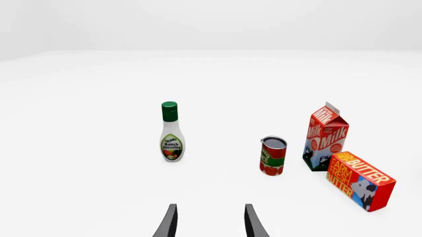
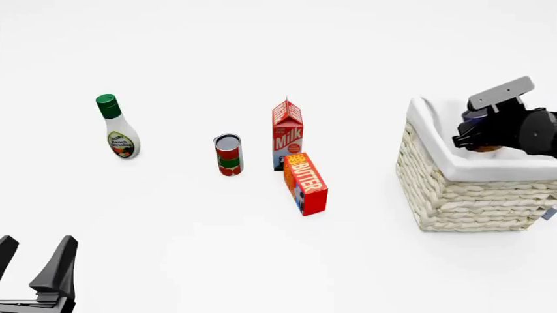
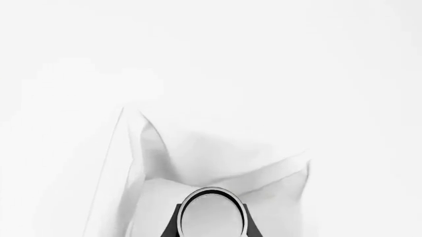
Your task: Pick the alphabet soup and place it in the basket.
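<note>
Holding soup can (image 3: 211,213) clamped in right gripper (image 2: 481,138) above basket (image 2: 452,189), over lining, for a clean drop. Left gripper (image 1: 209,222) idling open, empty, well apart.

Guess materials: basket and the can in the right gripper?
Basket: looks like woven wicker, cream and matte, with ropey braided rows; smooth white cloth lining over the rim. Alphabet soup, held in the right gripper: probably metal, judging by its silvery rimmed top; label hidden.

Two cans (image 2: 228,154), one bottle (image 2: 116,127), two cartons (image 2: 288,134).
</note>
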Robot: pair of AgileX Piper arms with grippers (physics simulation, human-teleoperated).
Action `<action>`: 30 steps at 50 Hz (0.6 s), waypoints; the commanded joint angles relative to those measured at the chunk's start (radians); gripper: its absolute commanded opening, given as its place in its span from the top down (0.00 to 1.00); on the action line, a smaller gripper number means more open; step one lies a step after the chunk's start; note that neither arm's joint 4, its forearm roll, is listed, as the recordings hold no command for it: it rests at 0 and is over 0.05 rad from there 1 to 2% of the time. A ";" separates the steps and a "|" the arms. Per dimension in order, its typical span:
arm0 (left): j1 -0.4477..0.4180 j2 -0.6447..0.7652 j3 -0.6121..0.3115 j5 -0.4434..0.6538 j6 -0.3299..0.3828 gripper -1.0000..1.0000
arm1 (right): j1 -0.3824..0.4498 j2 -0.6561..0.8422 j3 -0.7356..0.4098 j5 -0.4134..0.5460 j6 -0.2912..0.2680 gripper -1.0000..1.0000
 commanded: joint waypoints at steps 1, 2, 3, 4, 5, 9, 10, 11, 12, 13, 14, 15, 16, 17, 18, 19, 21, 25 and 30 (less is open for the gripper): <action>0.000 0.000 0.000 0.000 0.000 0.00 | -0.002 0.013 -0.005 -0.014 0.021 1.00; 0.000 0.000 0.000 0.000 0.000 0.00 | -0.001 0.016 -0.005 -0.015 0.023 1.00; 0.000 0.000 0.000 0.000 0.000 0.00 | -0.001 0.019 -0.006 -0.017 0.022 1.00; 0.000 0.000 0.000 0.000 0.000 0.00 | -0.001 0.021 -0.006 -0.017 0.022 1.00; 0.000 0.000 0.000 0.000 0.000 0.00 | 0.000 0.023 -0.008 -0.017 0.024 1.00; 0.000 0.000 0.000 0.000 0.000 0.00 | 0.001 0.032 -0.011 -0.020 0.025 1.00; 0.000 0.000 0.000 0.000 0.000 0.00 | 0.001 0.034 -0.011 -0.021 0.025 1.00; 0.000 0.000 0.000 0.000 0.000 0.00 | 0.001 0.036 -0.011 -0.022 0.025 1.00; 0.000 0.000 0.000 0.000 0.000 0.00 | 0.001 0.037 -0.011 -0.023 0.025 1.00; 0.000 0.000 0.000 0.000 0.000 0.00 | 0.002 0.039 -0.011 -0.024 0.026 1.00; 0.000 0.000 0.000 0.000 0.000 0.00 | 0.002 0.041 -0.012 -0.025 0.026 1.00; 0.000 0.000 0.000 0.000 0.000 0.00 | 0.003 0.043 -0.012 -0.026 0.026 1.00; 0.000 0.000 0.000 0.000 0.000 0.00 | 0.004 0.045 -0.014 -0.026 0.028 1.00; 0.000 0.000 0.000 0.000 0.000 0.00 | 0.005 0.046 -0.014 -0.026 0.028 1.00; 0.000 0.000 0.000 0.000 0.000 0.00 | 0.005 0.048 -0.015 -0.027 0.028 1.00; 0.000 0.000 0.000 0.000 0.000 0.00 | 0.005 0.050 -0.014 -0.028 0.028 1.00; 0.000 0.000 0.000 0.000 0.000 0.00 | 0.006 0.052 -0.015 -0.029 0.029 1.00; 0.000 0.000 0.000 0.000 0.000 0.00 | 0.004 0.058 -0.014 -0.033 0.029 1.00; 0.000 0.000 0.000 0.000 0.000 0.00 | -0.001 0.062 -0.017 -0.033 0.029 1.00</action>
